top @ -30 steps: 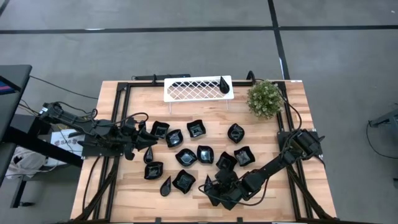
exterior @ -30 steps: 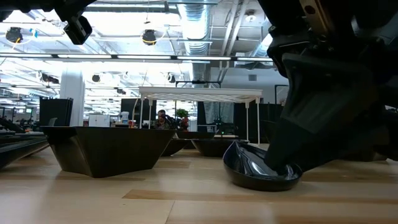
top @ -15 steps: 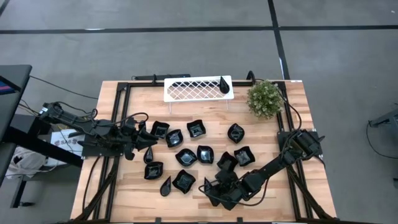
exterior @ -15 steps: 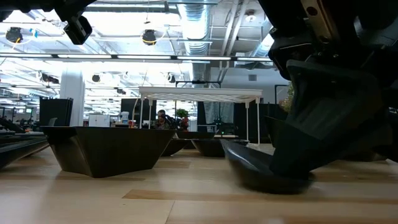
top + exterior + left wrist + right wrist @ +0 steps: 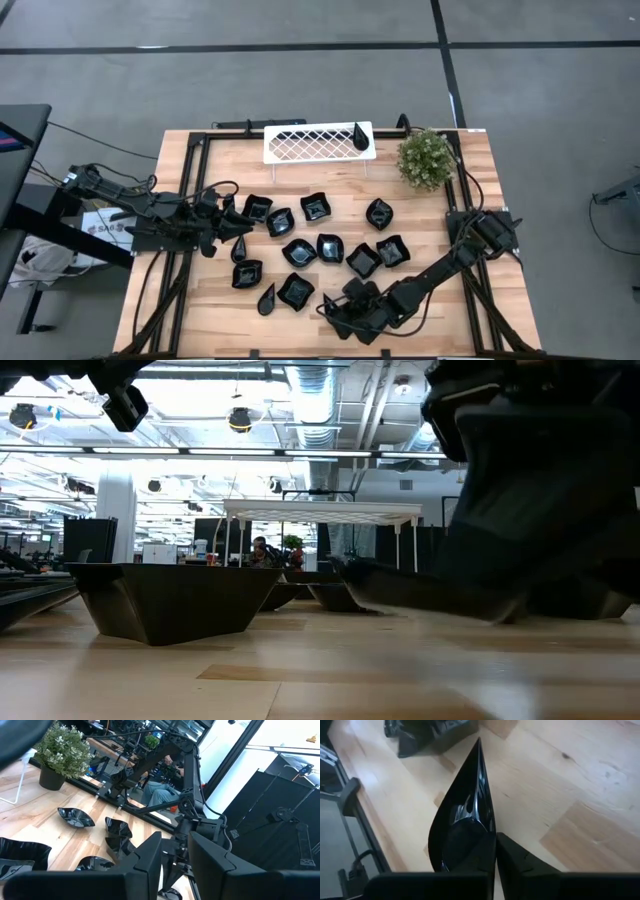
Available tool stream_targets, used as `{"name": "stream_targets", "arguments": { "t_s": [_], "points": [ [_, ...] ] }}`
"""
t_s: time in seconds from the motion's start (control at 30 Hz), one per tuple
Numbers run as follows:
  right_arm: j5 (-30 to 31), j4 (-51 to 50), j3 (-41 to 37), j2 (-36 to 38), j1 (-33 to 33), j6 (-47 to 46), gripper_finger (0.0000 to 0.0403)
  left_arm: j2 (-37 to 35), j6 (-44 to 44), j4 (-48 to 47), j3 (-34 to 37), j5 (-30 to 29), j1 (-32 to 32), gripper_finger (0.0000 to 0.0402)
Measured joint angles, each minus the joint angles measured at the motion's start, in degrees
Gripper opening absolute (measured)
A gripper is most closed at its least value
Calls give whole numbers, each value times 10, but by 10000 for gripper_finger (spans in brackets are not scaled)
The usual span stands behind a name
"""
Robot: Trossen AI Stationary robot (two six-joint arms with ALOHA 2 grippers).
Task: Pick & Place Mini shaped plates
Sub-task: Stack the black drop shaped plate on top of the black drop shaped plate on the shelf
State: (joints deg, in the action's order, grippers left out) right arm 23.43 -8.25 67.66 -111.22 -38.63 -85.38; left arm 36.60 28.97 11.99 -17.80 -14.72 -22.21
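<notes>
Several mini shaped plates [image 5: 318, 245], small glossy black dishes, lie scattered on the middle of the wooden table. One teardrop plate [image 5: 360, 135] rests on the white lattice tray [image 5: 300, 145] at the far edge. Near the front edge my right gripper [image 5: 335, 308] is shut on another teardrop plate [image 5: 465, 815], which the low view shows as a blurred plate [image 5: 420, 592] off the wood. My left gripper [image 5: 240, 228] hovers at the left side of the plates, open [image 5: 175, 849] and holding nothing. My right gripper pinches the teardrop plate's wall at its broad end [image 5: 487, 840] between its two fingers. The fingers slant down from the table's right. The plate is tipped on edge, its pointed tip [image 5: 478, 742] aimed away from the gripper, and it is lifted clear of the table.
A green potted plant [image 5: 426, 158] stands at the far right corner. Black frame rails run along the table's edges [image 5: 195, 200]. Bare wood lies along the near edge, left of my right gripper [image 5: 200, 320]. A squarish plate [image 5: 165, 600] stands close in the low view.
My right gripper has shut on the teardrop plate, which lay on the table. The plate first tipped up on one side, then came clear of the wood as the gripper rose a little and drew toward the near edge.
</notes>
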Motion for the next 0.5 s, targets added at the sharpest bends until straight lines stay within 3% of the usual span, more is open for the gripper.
{"name": "stream_targets", "arguments": {
  "t_s": [0.3, 0.5],
  "points": [
    [4, -87, 69, 0, 8, 43, 2, 0, 0, 0, 0, 0, 0, 97],
    [4, -226, 158, 1, 46, 130, 2, 0, 4, 0, 0, 0, 0, 97]
  ]
}}
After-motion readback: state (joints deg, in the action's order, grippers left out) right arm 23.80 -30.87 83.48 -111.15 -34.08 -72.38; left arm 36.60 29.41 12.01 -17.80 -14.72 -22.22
